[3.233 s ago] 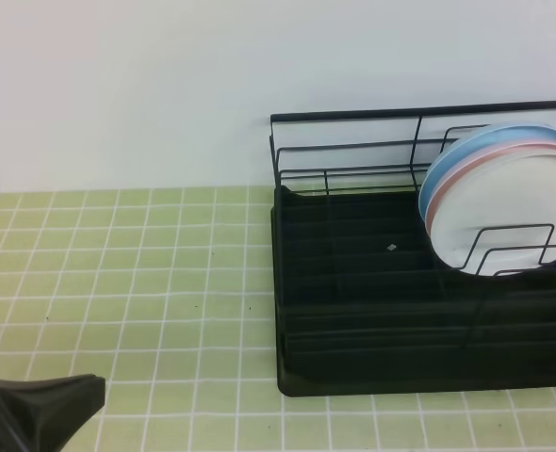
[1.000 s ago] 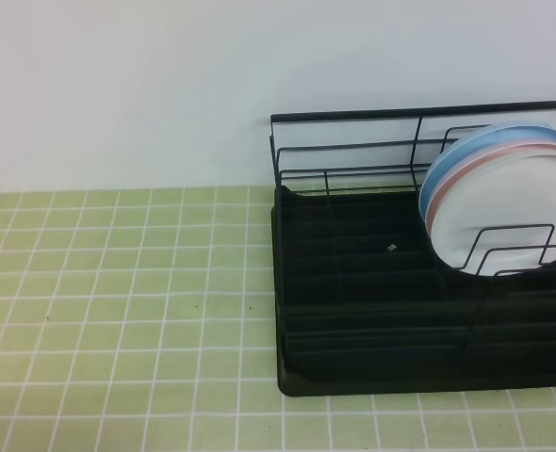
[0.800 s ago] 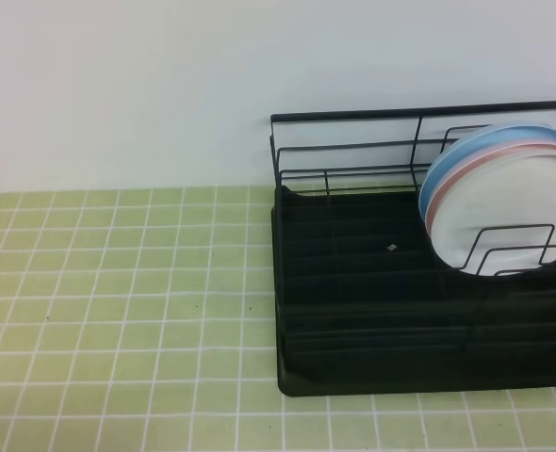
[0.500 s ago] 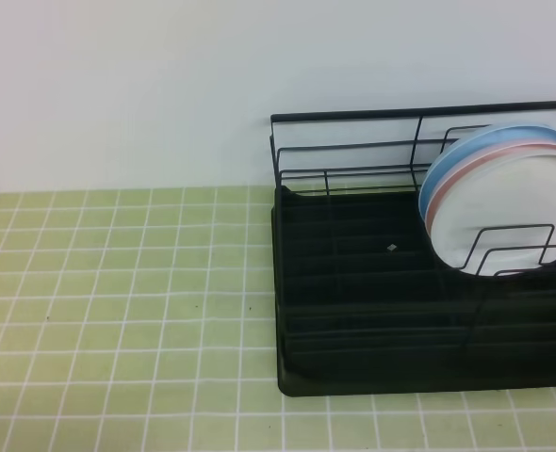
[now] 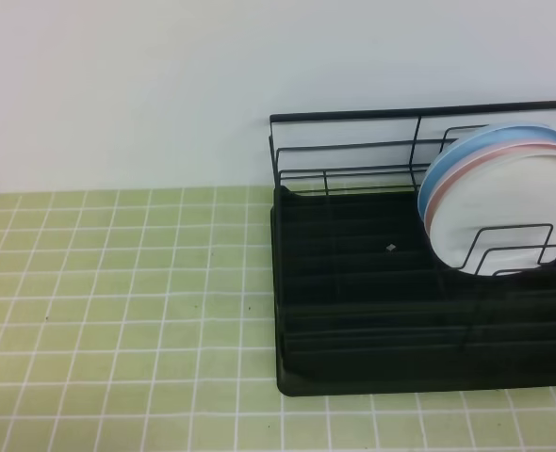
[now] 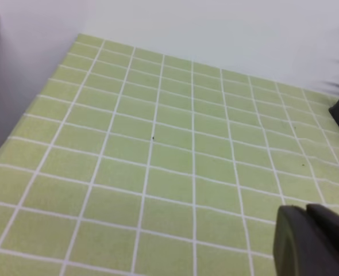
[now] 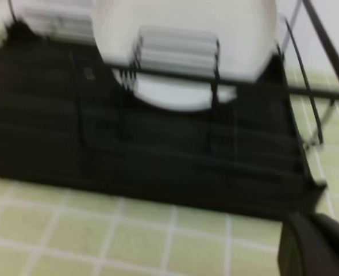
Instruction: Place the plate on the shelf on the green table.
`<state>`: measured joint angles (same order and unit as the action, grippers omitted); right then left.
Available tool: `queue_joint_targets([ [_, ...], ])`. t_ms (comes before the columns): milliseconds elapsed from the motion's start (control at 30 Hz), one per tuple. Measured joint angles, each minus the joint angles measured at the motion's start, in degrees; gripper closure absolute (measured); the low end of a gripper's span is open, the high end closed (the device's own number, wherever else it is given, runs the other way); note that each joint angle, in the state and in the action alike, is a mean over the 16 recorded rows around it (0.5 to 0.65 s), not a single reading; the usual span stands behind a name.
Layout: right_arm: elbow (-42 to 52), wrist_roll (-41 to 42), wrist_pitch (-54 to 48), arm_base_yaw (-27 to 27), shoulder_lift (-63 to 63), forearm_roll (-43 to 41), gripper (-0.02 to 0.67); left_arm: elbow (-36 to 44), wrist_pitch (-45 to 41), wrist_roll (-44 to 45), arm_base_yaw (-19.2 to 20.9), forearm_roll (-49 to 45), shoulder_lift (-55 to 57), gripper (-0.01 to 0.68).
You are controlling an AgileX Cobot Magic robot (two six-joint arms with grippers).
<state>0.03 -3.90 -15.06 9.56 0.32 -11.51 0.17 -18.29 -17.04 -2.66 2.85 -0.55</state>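
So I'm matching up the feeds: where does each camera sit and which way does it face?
Exterior high: above the front, looking down at the green table and shelf; no arm shows.
Left wrist: low over bare tiles; left gripper, shut, at bottom right.
Right wrist: low, facing the shelf and white plate; right gripper, shut.
All share the tiles.

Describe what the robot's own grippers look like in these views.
Little of them shows. In the left wrist view, the left gripper appears at the lower right corner as smooth, matte black, rounded blocks. In the right wrist view, the right gripper looks the same, though blurred. No cables, markings or arm links are visible, and neither arm appears in the exterior high view.
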Motion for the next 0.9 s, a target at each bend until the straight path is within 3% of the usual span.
queue_joint_targets([
  [233,0.05,-1.79,-4.38,-1.6,-0.79,-2.34,0.651,0.0,0.0,0.04,0.0,0.0,0.0,0.675],
  [900,0.05,-2.51,-4.42,-2.92,-0.79,-2.96,0.651,0.0,0.0,0.09,0.0,0.0,0.0,0.675],
])
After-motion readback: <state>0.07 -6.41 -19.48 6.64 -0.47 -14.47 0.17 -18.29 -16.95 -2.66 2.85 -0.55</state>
